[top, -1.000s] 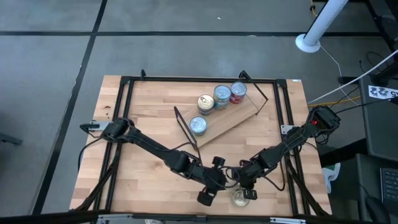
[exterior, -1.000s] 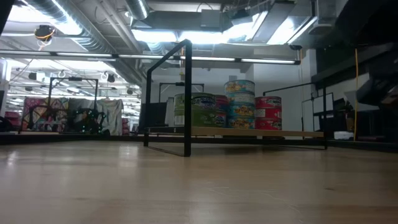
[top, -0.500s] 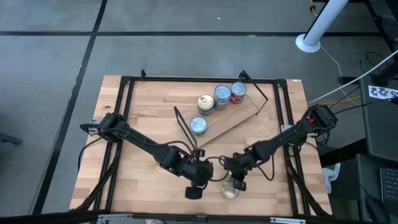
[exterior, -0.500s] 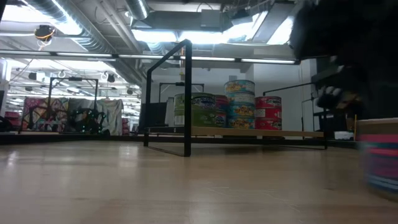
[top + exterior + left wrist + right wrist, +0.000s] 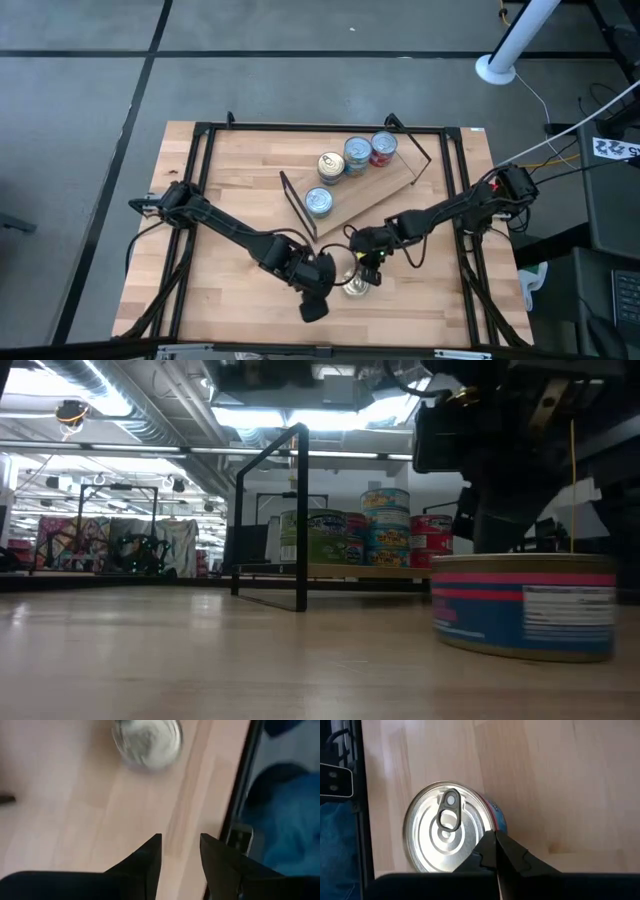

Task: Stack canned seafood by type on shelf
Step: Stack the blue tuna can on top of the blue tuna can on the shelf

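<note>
Right gripper (image 5: 366, 268) is pressed together and empty, its tip against the loose tin's (image 5: 356, 284) side on the tabletop (image 5: 230, 190), near of the shelf (image 5: 372, 194). Left gripper (image 5: 180, 851) stands partly spread, empty, just left of that tin. I judge the tin rigid, fairly heavy, with a slippery lid; I'd clamp across its blue side wall, jaws low.

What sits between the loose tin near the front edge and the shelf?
The shelf's near black wire end frame stands along the shelf end facing the loose tin. Both end effectors, right and left, crowd the tin. Otherwise bare tabletop.
</note>
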### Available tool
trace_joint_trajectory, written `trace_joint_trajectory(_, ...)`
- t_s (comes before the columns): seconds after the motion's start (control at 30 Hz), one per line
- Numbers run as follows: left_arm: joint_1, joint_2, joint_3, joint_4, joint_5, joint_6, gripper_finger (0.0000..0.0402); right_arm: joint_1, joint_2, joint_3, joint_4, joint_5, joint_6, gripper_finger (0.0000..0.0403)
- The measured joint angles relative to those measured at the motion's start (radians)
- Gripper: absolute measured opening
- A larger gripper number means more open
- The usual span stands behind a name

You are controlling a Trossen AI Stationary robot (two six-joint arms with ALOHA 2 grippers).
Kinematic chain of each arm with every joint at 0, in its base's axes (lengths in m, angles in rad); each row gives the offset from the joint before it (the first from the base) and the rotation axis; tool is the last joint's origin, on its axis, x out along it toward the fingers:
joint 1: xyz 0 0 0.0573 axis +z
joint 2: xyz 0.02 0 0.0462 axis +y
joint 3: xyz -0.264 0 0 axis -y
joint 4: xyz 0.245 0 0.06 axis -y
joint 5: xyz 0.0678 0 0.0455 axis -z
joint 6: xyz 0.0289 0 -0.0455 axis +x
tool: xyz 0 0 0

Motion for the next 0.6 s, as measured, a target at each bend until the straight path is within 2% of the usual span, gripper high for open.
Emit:
trace_joint_trajectory(0.1,-0.006,-0.014,0.0,-0.111,0.03,-0.011,0.0127,-0.01,0.0,0.0,0.0,-0.014,-0.02,0.0001)
trace_joint_trajectory(0.3,-0.017,-0.053,-0.001,-0.433,0.009,-0.05,0.0127,-0.012,0.0,0.0,-0.003,-0.019,-0.023,0.0001)
trace_joint_trajectory(0.6,-0.067,-0.082,-0.001,-0.508,-0.007,0.037,0.0127,-0.012,0.0,0.0,-0.003,-0.028,-0.023,0.0001)
